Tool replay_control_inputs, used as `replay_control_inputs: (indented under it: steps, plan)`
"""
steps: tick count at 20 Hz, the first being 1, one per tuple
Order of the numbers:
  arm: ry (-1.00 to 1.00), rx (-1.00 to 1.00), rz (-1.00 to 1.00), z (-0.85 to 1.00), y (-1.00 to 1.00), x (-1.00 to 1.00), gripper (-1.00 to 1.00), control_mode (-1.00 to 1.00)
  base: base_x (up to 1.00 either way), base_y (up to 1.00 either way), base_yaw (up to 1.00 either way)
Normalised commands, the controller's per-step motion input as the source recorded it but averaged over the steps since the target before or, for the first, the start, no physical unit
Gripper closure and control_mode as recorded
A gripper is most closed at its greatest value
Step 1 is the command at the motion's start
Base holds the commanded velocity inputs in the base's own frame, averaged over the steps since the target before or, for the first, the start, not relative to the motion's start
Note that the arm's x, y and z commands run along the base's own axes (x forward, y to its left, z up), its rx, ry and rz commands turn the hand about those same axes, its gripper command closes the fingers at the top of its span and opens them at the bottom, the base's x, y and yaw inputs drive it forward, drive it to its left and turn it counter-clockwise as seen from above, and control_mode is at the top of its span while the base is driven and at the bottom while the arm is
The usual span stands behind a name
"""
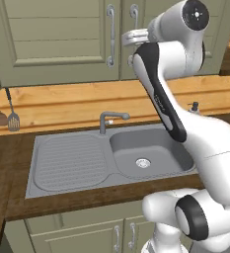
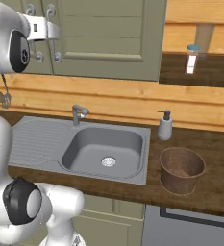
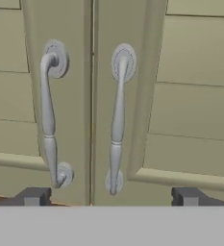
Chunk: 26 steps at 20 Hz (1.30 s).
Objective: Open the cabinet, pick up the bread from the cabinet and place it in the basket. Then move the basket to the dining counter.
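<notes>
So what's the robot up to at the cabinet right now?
The arm is raised in front of the cabinet, whose two doors are shut. The gripper is open and faces the two handles: the left handle and the right handle. It has not gripped either. The basket stands on the counter right of the sink, with no bread visible in it. Opening the cabinet is the step in hand.

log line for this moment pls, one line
phase: approach | gripper: open, facing handles | cabinet: doors shut | basket: on counter right of sink
</notes>
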Motion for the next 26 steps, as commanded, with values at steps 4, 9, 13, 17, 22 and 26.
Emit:
replay_control_inputs:
  steps: [4,9,13,17,22,26]
  plan:
    - [0.00,0.00,0.00,-0.23,0.00,0.36,-1.00,-1.00,0.00,0.00,0.00]
    - [-0.01,0.00,0.00,-0.30,0.00,0.39,-1.00,-1.00,0.00,0.00,0.00]
    - [0.00,0.00,0.00,-0.09,0.00,0.49,-1.00,-1.00,0.00,0.00,0.00]
    - [0.00,0.00,0.00,0.00,0.03,0.58,-1.00,-1.00,0.00,0.00,0.00]
    - [0.00,0.00,0.00,0.00,0.12,0.59,-1.00,-1.00,0.00,0.00,0.00]
    - [0.00,0.00,0.00,-0.08,0.20,0.59,1.00,-1.00,0.00,0.00,0.00]
